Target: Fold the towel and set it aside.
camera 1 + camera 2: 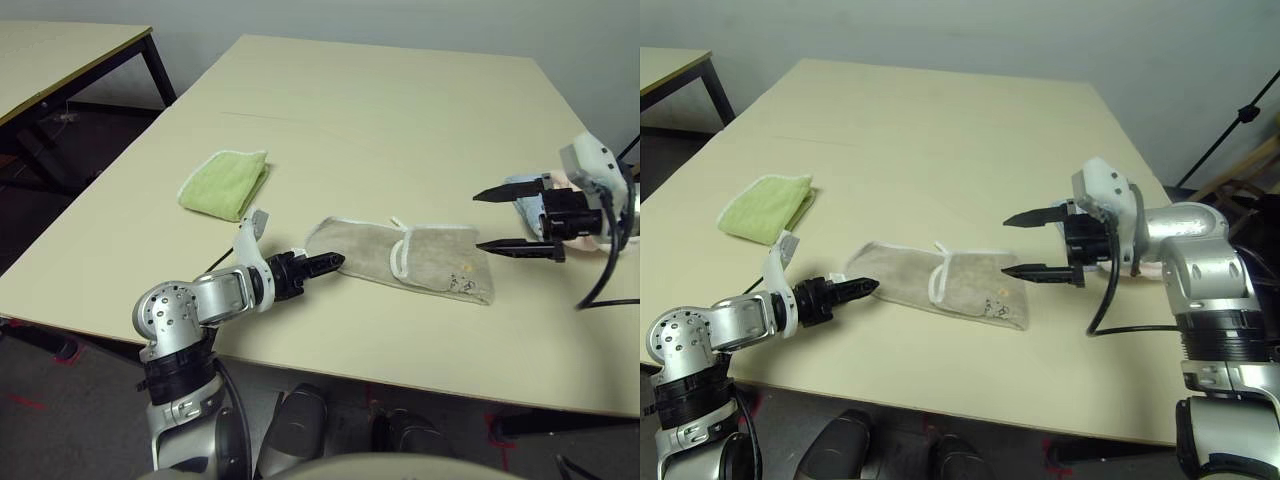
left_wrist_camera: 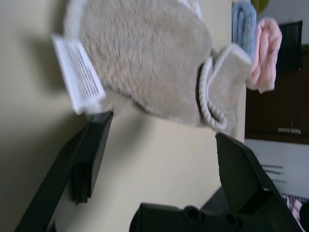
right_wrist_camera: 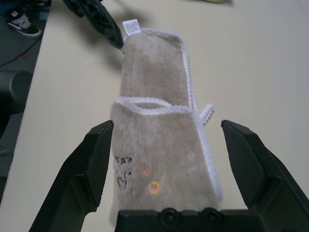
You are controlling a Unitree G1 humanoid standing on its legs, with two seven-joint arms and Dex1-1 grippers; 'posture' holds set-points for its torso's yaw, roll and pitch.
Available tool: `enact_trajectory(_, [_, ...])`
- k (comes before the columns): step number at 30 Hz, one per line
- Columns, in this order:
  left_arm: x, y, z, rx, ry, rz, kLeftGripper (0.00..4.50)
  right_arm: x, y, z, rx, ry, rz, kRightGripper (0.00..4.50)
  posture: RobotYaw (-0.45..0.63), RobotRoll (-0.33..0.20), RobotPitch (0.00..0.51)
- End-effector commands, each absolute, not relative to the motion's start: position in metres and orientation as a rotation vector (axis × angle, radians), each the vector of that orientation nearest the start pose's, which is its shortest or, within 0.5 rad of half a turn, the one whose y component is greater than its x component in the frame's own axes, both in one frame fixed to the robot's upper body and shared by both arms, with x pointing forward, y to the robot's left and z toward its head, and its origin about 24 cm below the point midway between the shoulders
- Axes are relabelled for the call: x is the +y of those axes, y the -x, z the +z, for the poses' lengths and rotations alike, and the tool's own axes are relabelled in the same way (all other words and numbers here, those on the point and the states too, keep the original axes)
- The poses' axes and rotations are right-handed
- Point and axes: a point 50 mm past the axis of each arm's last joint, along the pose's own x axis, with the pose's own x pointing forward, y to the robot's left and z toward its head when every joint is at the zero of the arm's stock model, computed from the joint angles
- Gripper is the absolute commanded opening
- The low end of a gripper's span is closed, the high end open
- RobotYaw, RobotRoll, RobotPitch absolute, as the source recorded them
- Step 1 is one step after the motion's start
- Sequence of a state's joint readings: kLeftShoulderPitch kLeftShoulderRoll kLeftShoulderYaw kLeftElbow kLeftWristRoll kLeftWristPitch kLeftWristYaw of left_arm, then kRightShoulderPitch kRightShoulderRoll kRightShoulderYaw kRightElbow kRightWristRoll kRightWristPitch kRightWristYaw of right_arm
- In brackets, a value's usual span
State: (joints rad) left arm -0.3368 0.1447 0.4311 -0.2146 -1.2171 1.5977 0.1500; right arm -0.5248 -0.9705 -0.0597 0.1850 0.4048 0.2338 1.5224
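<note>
The towel [image 1: 400, 258] lies on the table [image 1: 380, 110] folded into a long beige strip, with white edging, a white tag [image 2: 77, 72] at its left end and a small embroidered mark [image 3: 123, 176] near its right end. My left gripper [image 1: 328, 263] sits low at the strip's left end, just short of the tag. Its fingers [image 2: 91, 150] stand open with nothing between them. My right gripper [image 1: 479, 221] hovers at the towel's right end. It is wide open and holds nothing, and the cloth lies below and beyond its fingertips [image 3: 104, 140].
A lime-green folded towel [image 1: 225, 182] lies on the left of the table, behind my left arm. Pale blue [image 2: 244, 24] and pink [image 2: 265, 48] folded cloths sit at the right, behind my right gripper. The table's front edge [image 1: 400, 385] is close. Another table [image 1: 60, 50] stands far left.
</note>
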Motion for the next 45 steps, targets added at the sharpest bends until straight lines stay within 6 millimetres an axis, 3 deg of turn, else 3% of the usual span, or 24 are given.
enact_trajectory(1, [0.141, -0.243, 0.105, 0.797, 0.718, -0.690, 4.49, -0.268, -0.273, 0.211, 0.203, 0.508, 1.277, 4.48, 0.14, 0.000, 0.104])
enact_trajectory(7, [0.136, -0.236, 0.101, 0.865, 0.767, -0.637, 4.49, -0.265, -0.273, 0.210, 0.197, 0.504, 1.280, 4.48, 0.16, 0.000, 0.105])
enact_trajectory(13, [0.135, -0.243, 0.089, 0.967, 0.785, -0.510, 4.49, -0.258, -0.276, 0.214, 0.169, 0.497, 1.290, 4.48, 0.15, 0.000, 0.110])
enact_trajectory(20, [0.130, -0.261, 0.085, 0.936, 0.849, -0.356, 4.49, -0.259, -0.272, 0.213, 0.175, 0.479, 1.283, 4.48, 0.13, 0.000, 0.109])
enact_trajectory(28, [0.133, -0.266, 0.081, 0.898, 0.910, -0.266, 4.49, -0.264, -0.269, 0.210, 0.208, 0.465, 1.275, 4.48, 0.13, 0.000, 0.109])
enact_trajectory(32, [0.136, -0.269, 0.077, 0.863, 0.921, -0.223, 3.54, -0.264, -0.270, 0.208, 0.216, 0.453, 1.278, 4.50, 0.13, 0.000, 0.109])
enact_trajectory(37, [0.142, -0.269, 0.077, 0.819, 0.915, -0.200, 1.75, -0.264, -0.270, 0.206, 0.224, 0.448, 1.278, 4.50, 0.14, 0.000, 0.111])
enact_trajectory(42, [0.164, -0.269, 0.080, 0.745, 0.906, -0.125, 0.04, -0.264, -0.271, 0.201, 0.231, 0.439, 1.282, 4.50, 0.17, 0.000, 0.108])
enact_trajectory(45, [0.177, -0.266, 0.080, 0.721, 0.899, -0.086, 0.01, -0.263, -0.272, 0.199, 0.234, 0.431, 1.287, 4.50, 0.18, 0.000, 0.107])
